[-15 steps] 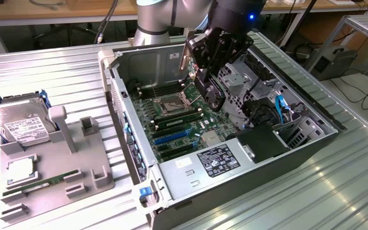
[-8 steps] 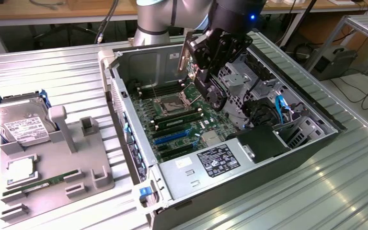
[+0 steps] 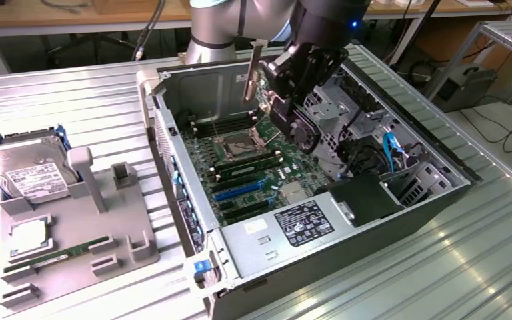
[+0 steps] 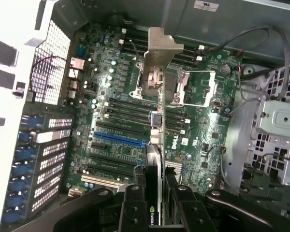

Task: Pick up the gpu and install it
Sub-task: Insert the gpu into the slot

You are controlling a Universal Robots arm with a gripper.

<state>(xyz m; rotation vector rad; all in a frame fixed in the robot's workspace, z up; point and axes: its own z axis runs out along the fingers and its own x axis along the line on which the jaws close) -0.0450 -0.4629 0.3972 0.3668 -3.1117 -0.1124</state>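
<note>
- The open computer case lies on its side on a ribbed metal table.
- Its motherboard is exposed.
- The gripper is clamped on the gpu, which hangs edge-on above the board, not yet seated.
- The silver bracket is at the card's far end.

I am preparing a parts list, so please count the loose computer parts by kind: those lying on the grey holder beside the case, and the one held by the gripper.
hard drive: 1
RAM stick: 1
square silver chip: 1
gpu, held in the gripper: 1
Total: 4
</note>
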